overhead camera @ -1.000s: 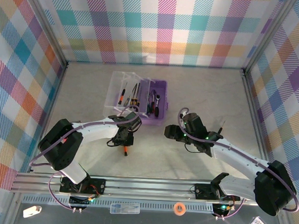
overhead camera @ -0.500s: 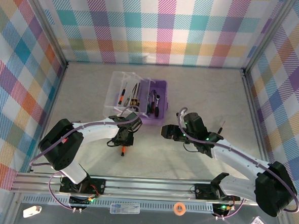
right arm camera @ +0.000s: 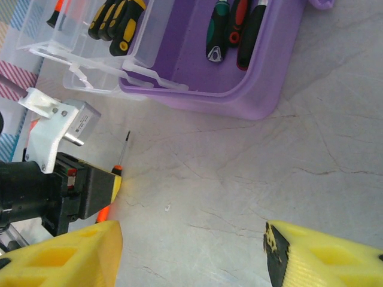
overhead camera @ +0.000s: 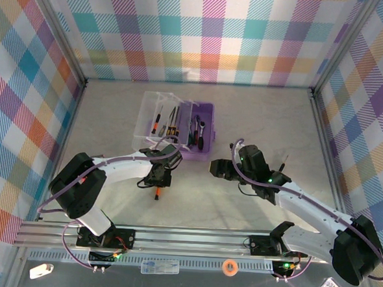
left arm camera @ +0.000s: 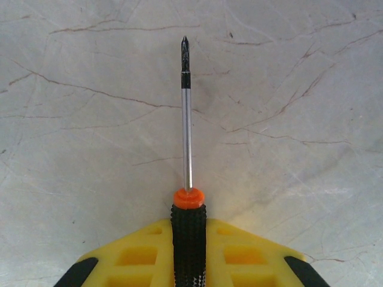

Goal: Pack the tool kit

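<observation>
The lilac case point(overhead camera: 210, 128) lies open at mid-table, its clear lid point(overhead camera: 153, 115) folded out to the left. Tools with green, red and black handles lie in the purple tray point(right arm camera: 239, 101), and black-yellow ones on the lid point(right arm camera: 90, 66). My left gripper point(overhead camera: 158, 179) is in front of the lid, low over the table. It is shut on a black-handled screwdriver with an orange collar point(left arm camera: 189, 206); the shaft points ahead. My right gripper point(overhead camera: 215, 168) hangs open point(right arm camera: 191, 251) in front of the case's near right corner, with nothing between its fingers.
A thin dark tool point(overhead camera: 282, 163) lies on the marble table behind my right forearm. Plaid walls close in the back and both sides. The left gripper and its screwdriver point(right arm camera: 118, 169) show at the left of the right wrist view.
The right gripper has shifted a little sideways in front of the case. The left gripper and its screwdriver have stayed put.
</observation>
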`<state>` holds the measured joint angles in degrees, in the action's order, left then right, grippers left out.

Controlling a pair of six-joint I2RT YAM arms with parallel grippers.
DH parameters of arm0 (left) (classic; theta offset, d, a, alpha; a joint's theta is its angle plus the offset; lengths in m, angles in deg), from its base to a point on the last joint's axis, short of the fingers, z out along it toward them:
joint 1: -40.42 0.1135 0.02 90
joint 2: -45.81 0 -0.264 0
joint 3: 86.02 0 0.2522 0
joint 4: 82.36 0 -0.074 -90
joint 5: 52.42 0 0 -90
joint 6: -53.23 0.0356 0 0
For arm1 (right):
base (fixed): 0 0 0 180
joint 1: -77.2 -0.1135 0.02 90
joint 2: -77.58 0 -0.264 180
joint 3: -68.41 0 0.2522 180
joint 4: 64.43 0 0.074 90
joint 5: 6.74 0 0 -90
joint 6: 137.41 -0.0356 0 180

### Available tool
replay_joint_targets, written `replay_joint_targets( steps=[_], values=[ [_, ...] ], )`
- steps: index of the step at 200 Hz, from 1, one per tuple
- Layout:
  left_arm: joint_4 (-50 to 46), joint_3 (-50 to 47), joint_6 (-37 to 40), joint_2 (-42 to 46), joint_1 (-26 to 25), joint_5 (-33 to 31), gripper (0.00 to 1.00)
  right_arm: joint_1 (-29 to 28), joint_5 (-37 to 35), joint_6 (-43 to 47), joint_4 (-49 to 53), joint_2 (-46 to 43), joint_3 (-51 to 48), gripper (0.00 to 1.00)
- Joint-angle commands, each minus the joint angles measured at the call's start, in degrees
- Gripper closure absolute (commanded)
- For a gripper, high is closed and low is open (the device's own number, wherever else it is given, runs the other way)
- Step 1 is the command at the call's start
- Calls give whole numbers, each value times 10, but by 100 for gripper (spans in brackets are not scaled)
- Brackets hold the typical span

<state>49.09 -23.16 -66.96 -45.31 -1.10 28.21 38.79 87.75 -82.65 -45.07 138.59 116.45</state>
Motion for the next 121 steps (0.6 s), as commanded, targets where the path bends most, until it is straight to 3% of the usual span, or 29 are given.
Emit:
replay_joint_targets(
  steps=[1, 121],
  values=[
    [-39, 8, 17, -6, -6, -21, 85, 4, -11, 5, 6, -4, 3, 36],
    [-136, 66, 61, 164, -20, -43, 85, 6, -28, 2, 11, 8, 3, 36]
  ],
)
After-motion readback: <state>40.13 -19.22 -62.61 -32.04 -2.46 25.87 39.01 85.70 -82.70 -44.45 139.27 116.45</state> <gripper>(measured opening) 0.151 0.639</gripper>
